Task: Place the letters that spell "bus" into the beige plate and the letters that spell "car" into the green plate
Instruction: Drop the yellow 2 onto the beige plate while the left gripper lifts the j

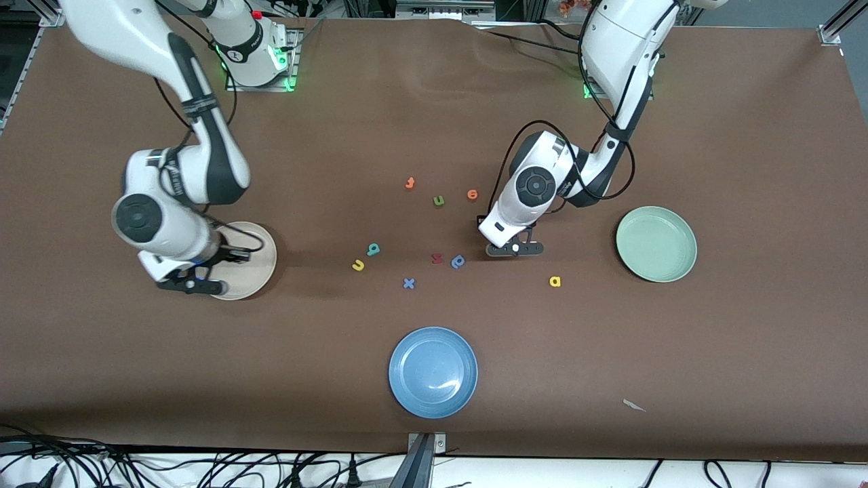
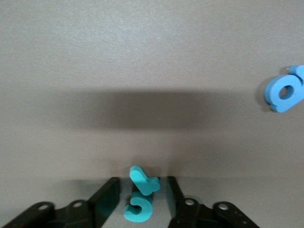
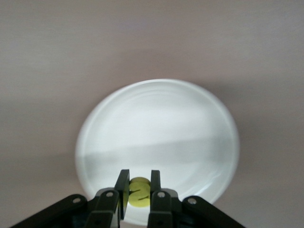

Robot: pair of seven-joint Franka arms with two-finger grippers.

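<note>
two sets of fingers, both mine, both busy

my right gripper (image 3: 139, 186) hangs over the beige plate (image 3: 156, 128), a smooth, glossy, round shallow dish, above the part of its rim nearest the wrist camera. its fingers are clamped tight on one small yellow letter (image 3: 139, 194), soft matte foam, rounded; i can't read which letter it is. in the front view the right gripper (image 1: 191, 285) sits over the plate's (image 1: 261, 252) edge, the arm folded at the elbow, wrist pointing straight down

my left gripper (image 2: 142, 190) is low over the brown cloth table (image 1: 746, 169), wrist down, forearm sloping in from its base. its black fingers (image 2: 107, 195) stand apart, one on each side of two teal letters (image 2: 141, 194), with a thin gap showing on both sides. the two foam pieces touch each other: one curls like a c, the other forks like an r. the front view hides them under the left gripper (image 1: 515, 249)

off to one side of those fingers lies the blue p (image 2: 285, 92), flat on the cloth, clear of them

count from the front: three plates, beige, the pale green plate (image 1: 656, 244) and a blue plate (image 1: 432, 371), all plain and round. the green one is near my left fingers, toward that arm's end of the table, with nothing in it

nine loose letters lie in the open: yellow a (image 1: 555, 281) just by my left fingers, blue p (image 1: 458, 261), a red letter (image 1: 437, 258), blue x (image 1: 408, 283), teal b (image 1: 373, 249), yellow u (image 1: 358, 265), olive u (image 1: 439, 200), orange t (image 1: 409, 183), orange e (image 1: 472, 195)
</note>
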